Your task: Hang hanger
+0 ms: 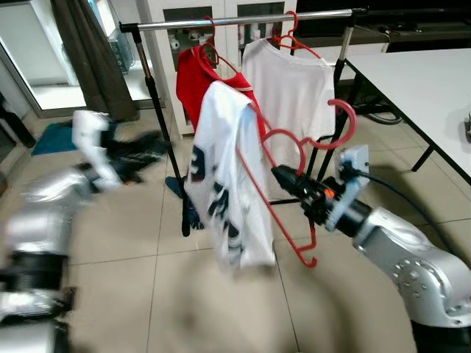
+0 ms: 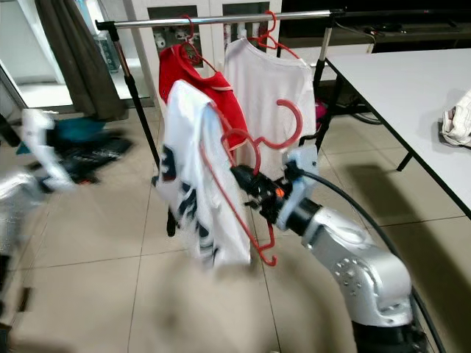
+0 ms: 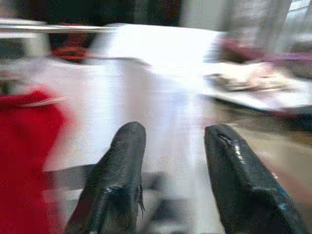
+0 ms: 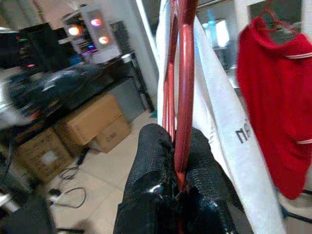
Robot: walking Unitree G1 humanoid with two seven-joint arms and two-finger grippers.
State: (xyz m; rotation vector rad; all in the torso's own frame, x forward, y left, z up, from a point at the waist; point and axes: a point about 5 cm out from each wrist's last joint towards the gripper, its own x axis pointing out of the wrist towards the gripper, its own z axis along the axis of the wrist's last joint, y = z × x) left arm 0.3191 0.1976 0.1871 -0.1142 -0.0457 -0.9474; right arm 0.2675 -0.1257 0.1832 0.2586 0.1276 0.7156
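The right gripper (image 1: 283, 175), clamped on the red hanger (image 1: 274, 213), held its hook (image 1: 340, 125) below the rail (image 1: 243, 21); the left gripper (image 3: 173, 146) gaped empty.

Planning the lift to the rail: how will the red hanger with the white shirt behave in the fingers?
The red hanger looks thin and stiff, pinched by the right gripper, so it may pivot. The white shirt drapes limply and would likely swing. It already hangs tilted.
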